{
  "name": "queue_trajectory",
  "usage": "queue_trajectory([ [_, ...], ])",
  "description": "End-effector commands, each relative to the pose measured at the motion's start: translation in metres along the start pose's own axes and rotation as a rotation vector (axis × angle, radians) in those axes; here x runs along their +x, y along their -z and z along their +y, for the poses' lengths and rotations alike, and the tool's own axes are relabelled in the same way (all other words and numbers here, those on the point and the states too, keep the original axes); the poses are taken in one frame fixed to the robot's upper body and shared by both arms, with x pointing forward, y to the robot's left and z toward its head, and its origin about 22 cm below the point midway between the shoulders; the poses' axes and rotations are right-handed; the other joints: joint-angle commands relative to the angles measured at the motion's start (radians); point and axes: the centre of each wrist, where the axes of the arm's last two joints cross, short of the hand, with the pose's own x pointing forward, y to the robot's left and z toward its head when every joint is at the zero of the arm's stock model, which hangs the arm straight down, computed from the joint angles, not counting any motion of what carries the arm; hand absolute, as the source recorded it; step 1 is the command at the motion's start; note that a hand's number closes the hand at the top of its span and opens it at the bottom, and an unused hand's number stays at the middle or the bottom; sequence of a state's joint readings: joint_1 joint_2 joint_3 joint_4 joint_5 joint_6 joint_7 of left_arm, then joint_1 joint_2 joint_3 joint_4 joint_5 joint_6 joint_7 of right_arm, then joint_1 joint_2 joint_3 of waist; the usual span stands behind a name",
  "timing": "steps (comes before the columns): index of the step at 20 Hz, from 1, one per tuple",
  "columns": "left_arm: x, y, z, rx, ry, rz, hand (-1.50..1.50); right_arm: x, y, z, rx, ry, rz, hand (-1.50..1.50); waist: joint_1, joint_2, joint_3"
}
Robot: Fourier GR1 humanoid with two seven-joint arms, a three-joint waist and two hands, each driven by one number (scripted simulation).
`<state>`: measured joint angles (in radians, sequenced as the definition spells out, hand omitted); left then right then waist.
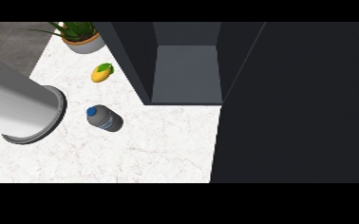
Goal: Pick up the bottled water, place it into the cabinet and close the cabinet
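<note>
The bottled water (104, 118) stands upright on the white marble counter (140, 156), a clear bottle with a blue cap, left of centre. To its upper right the dark cabinet (186, 73) is open, its grey inner floor showing. The cabinet's dark door (288, 109) swings out and fills the right side of the view. Neither hand shows anywhere in the head view.
A big grey cylinder (24, 109) that looks like a forearm comes in from the left edge and ends close to the bottle's left; no hand shows on it. A yellow-green fruit (102, 72) lies behind the bottle. A potted plant (82, 38) stands at the back left.
</note>
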<state>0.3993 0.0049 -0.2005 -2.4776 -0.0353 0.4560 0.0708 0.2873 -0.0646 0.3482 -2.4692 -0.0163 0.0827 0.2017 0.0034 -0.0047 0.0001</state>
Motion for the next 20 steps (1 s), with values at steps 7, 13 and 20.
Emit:
queue_trajectory([
  [7, 0.036, -0.022, -0.005, 0.019, -0.008, -0.001, -1.50, 0.010, 0.011, 0.028, -0.010, 0.014, 0.002, -1.50, 0.002, 0.001, 0.000],
  [13, 0.033, -0.014, 0.008, 0.033, 0.035, 0.014, -1.50, 0.024, 0.006, 0.029, -0.006, 0.004, -0.018, -1.50, 0.002, 0.001, -0.001],
  [20, 0.017, -0.014, 0.012, 0.030, 0.071, 0.052, -1.50, 0.039, -0.010, 0.028, -0.017, -0.003, -0.015, -1.50, -0.004, -0.001, -0.001],
])
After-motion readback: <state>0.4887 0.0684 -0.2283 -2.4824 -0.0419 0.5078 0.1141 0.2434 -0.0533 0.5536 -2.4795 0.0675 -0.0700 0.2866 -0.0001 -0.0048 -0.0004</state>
